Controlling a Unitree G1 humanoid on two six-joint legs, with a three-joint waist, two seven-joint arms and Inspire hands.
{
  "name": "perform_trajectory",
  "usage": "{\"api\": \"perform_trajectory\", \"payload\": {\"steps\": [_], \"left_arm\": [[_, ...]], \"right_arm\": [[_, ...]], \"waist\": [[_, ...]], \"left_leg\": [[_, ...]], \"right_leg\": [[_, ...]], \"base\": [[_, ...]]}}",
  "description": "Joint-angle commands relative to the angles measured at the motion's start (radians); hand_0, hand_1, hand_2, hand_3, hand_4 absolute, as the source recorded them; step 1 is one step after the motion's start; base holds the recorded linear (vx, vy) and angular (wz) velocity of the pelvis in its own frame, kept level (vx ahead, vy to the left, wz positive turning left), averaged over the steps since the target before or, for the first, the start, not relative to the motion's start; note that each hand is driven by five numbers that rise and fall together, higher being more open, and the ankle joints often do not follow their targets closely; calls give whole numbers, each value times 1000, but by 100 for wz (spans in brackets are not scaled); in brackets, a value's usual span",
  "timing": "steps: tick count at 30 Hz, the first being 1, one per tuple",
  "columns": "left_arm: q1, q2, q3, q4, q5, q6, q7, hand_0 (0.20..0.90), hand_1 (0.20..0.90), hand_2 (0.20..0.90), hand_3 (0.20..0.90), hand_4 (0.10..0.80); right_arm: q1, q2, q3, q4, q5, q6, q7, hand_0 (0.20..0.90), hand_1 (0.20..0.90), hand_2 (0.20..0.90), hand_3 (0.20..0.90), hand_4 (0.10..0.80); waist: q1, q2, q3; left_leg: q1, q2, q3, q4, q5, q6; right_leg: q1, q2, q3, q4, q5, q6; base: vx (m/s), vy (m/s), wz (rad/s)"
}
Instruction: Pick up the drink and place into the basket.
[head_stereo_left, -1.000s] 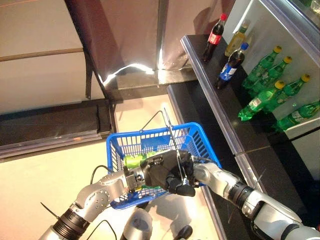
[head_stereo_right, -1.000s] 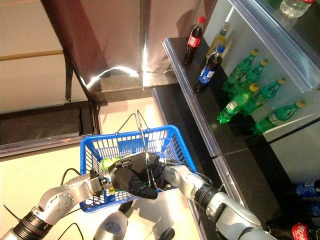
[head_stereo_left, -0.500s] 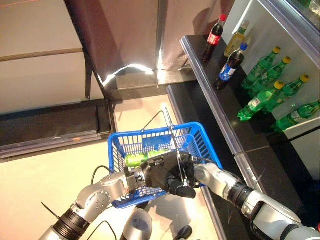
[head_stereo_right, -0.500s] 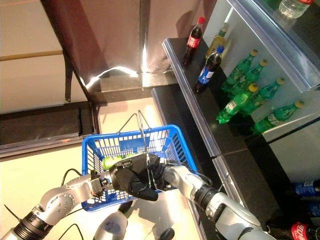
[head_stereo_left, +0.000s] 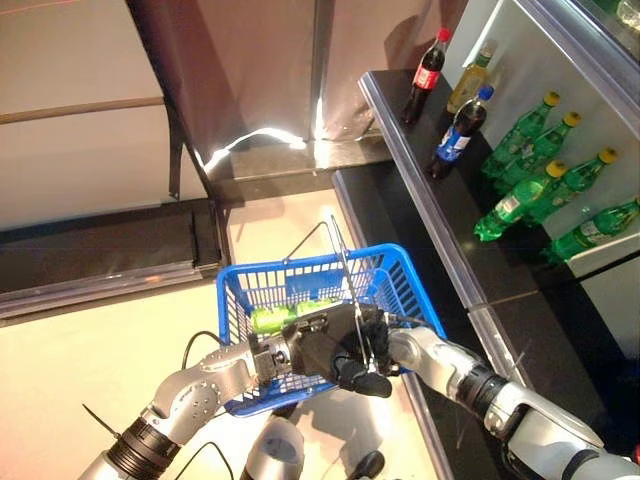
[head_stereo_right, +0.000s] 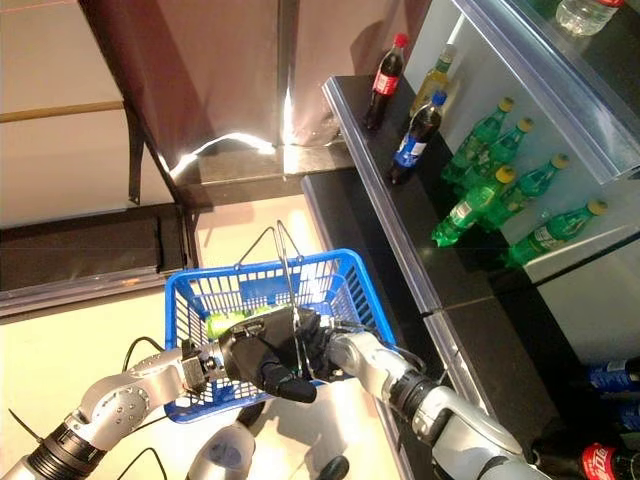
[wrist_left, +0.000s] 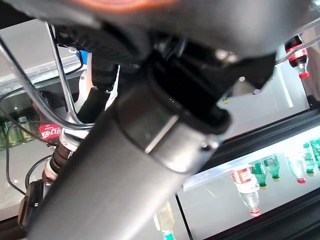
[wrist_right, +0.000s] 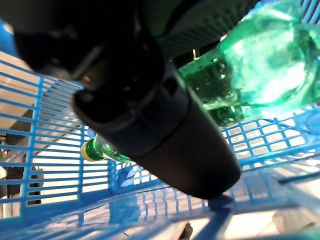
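The blue basket (head_stereo_left: 404, 283) hangs raised in front of me, and my left hand (head_stereo_left: 310, 352) is shut on its thin wire handles (head_stereo_left: 343, 262). My right hand (head_stereo_left: 378, 335) reaches into the basket from the right and is open by a green bottle (head_stereo_left: 272, 319). The bottle lies on its side inside the basket, sticking out to the left of the hand. In the right wrist view my thumb (wrist_right: 150, 125) lies across the green bottle (wrist_right: 260, 75), with the basket's blue mesh (wrist_right: 50, 125) all around it.
A black shelf (head_stereo_left: 440, 230) runs along the right. On it stand a red-capped cola bottle (head_stereo_left: 430, 65), a yellow drink (head_stereo_left: 468, 80), a blue-labelled bottle (head_stereo_left: 458, 135) and green bottles (head_stereo_left: 535, 165). A dark panel (head_stereo_left: 250, 70) stands behind the basket.
The basket and both hands have shifted very slightly up and to the right. My right hand has opened and let go of the green bottle inside the basket.
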Motion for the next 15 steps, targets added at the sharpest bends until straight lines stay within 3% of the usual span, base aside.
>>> {"api": "perform_trajectory", "payload": {"steps": [1,15], "left_arm": [[-233,-324,-78,-367,-148,-239,-198,300,300,300,200,100],[-144,-259,67,-336,-155,-263,-168,300,300,300,200,100]], "right_arm": [[-27,31,-47,-102,116,-31,-78,900,900,900,900,800],[58,-97,-199,-315,221,-15,-73,900,900,900,900,800]], "waist": [[-20,14,-276],[-73,23,-278]], "left_leg": [[-10,-16,46,-39,32,18],[8,-3,121,-39,25,25]], "right_leg": [[41,9,28,11,-13,-13],[30,-4,70,5,3,-2]], "base": [[-22,43,-3],[-6,20,-12]]}}
